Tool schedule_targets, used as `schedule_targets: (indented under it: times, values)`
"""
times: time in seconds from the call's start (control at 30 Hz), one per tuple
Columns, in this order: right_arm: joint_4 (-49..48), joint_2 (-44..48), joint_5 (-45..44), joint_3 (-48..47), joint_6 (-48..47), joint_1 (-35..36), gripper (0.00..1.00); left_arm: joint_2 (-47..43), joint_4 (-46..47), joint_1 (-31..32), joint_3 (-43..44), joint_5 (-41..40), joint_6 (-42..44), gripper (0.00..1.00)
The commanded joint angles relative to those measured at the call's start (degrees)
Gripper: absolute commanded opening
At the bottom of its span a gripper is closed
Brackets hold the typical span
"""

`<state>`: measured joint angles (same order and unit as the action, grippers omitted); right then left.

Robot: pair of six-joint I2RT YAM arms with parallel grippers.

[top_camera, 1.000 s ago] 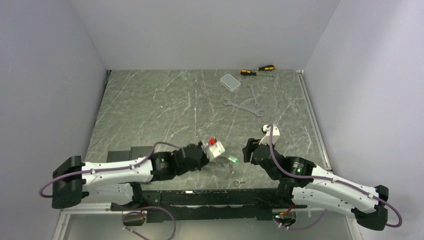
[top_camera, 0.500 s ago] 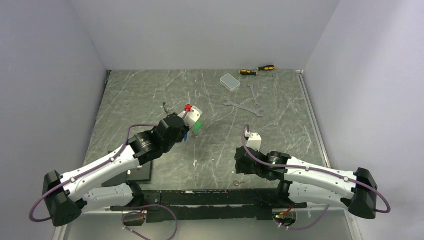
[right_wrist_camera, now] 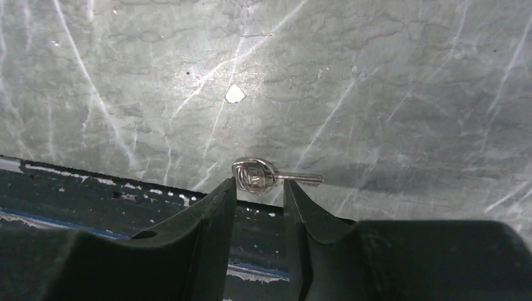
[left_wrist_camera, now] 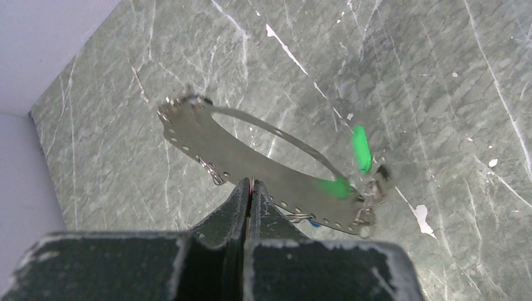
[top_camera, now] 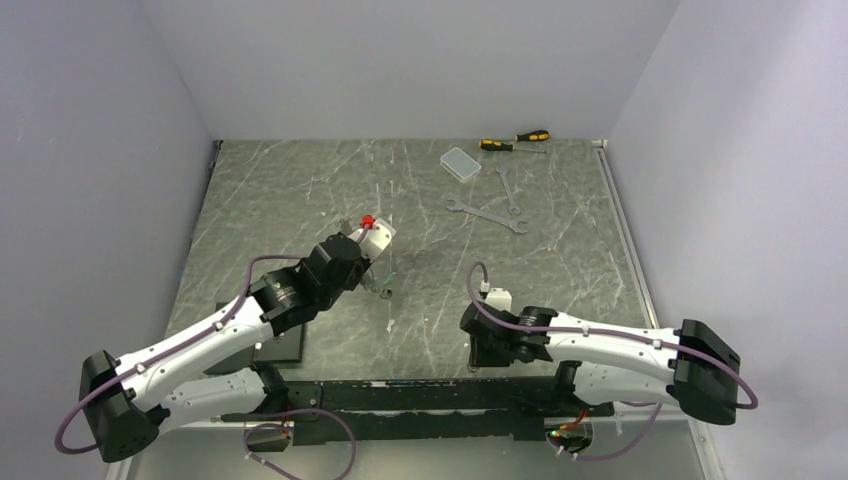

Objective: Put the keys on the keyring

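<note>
The marbled table [top_camera: 300, 190] is spread beneath both arms. The left gripper [left_wrist_camera: 251, 185] is pressed shut on the keyring [left_wrist_camera: 207, 147], held up and blurred. Green-headed keys [left_wrist_camera: 361, 149] are hung on the keyring. Well apart from the keyring, the right gripper [right_wrist_camera: 258, 187] is spread, and a silver key [right_wrist_camera: 270, 177] is straddled.

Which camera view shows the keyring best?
Left wrist: the keyring spans the frame, pinched in the shut left gripper, green keys on it. The top view shows only a tiny blur by that gripper; the right wrist misses it.
</note>
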<state>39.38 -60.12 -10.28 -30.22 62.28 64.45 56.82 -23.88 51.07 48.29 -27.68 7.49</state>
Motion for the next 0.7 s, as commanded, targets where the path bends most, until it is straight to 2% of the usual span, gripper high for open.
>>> schedule_targets:
  times: [0.0, 0.1, 0.2, 0.43, 0.67]
  values:
    - [-4.2, -2.46, 1.83, 1.31, 1.56, 0.24, 0.37, -1.82, 2.25, -0.25, 0.31, -0.62, 0.87, 0.0]
    - [-5.57, -2.61, 1.96, 2.82, 2.19, 0.24, 0.35, -1.82, 2.18, -0.3, 0.18, -0.51, 1.02, 0.0]
    - [-6.06, -2.05, 1.4, 3.68, 2.42, 0.22, 0.29, -1.63, 2.11, -0.33, 0.29, -0.36, 1.06, 0.0]
    - [-4.49, -1.85, -0.48, 1.21, -0.27, 0.24, 0.01, -1.05, 2.07, -0.48, 0.31, -0.14, 1.04, 0.0]
    - [-1.53, -6.19, -2.77, -6.82, -7.18, 0.24, 0.0, -0.48, 1.91, -0.67, 0.31, -0.26, 1.3, 0.0]
